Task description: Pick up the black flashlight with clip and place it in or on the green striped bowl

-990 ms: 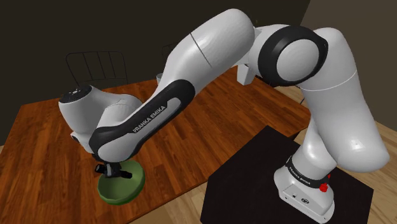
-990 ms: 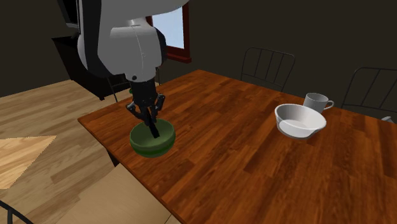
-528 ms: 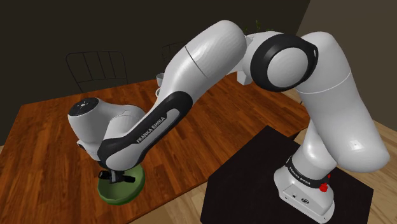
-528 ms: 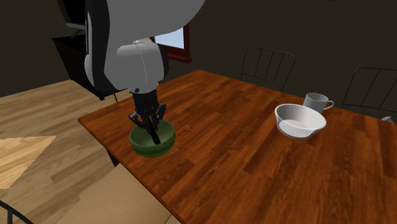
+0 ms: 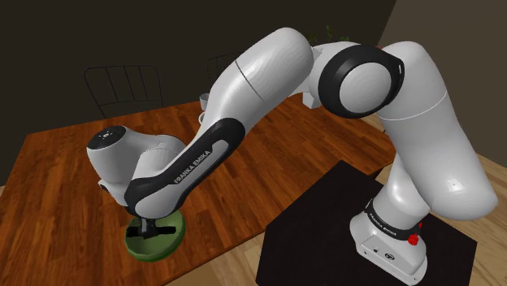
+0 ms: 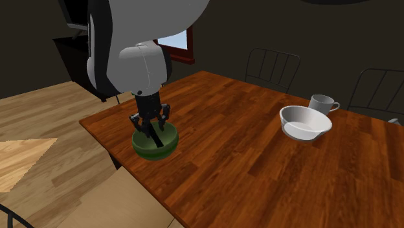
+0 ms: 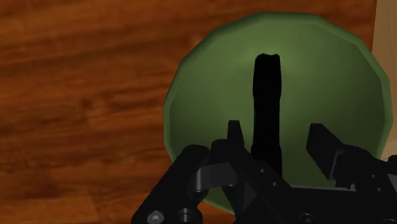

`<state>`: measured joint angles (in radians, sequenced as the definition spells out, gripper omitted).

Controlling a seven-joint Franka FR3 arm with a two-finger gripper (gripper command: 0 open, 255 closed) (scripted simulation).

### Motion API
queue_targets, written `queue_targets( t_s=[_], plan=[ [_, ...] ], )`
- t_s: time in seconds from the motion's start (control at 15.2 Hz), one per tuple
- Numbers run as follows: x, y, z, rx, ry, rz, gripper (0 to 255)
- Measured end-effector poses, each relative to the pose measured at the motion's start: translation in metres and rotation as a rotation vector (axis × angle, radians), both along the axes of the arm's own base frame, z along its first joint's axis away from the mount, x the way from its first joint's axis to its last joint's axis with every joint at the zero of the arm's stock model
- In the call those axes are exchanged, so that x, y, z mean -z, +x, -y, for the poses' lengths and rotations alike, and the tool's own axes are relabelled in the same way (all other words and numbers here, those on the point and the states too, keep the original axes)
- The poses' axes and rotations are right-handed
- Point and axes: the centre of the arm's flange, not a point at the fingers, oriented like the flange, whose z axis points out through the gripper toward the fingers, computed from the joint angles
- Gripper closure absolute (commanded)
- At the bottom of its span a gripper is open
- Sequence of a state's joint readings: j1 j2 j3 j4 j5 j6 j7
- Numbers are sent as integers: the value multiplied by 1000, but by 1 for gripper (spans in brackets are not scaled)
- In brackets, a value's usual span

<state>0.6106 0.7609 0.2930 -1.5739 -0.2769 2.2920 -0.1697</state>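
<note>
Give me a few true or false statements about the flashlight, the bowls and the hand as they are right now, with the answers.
1. The black flashlight lies inside the green bowl. True.
2. The hand is clamped on the flashlight. False: its fingers stand apart, with a gap on either side of the flashlight.
3. A white bowl and a white mug stand close together on the table, well away from the green bowl. True.
4. The green bowl sits in the middle of the table. False: it sits near a corner, close to the edge.
</note>
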Motion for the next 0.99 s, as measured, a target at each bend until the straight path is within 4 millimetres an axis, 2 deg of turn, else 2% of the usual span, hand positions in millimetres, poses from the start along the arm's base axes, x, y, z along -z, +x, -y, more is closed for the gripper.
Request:
queue_targets(
  t_s=[0.33, 0.66, 0.99],
  plan=[
    [0, 0, 0, 0, 0, 0, 0],
    [-45, -1, 0, 0, 1, 1, 0],
    [-50, 0, 0, 0, 0, 0, 0]
  ],
)
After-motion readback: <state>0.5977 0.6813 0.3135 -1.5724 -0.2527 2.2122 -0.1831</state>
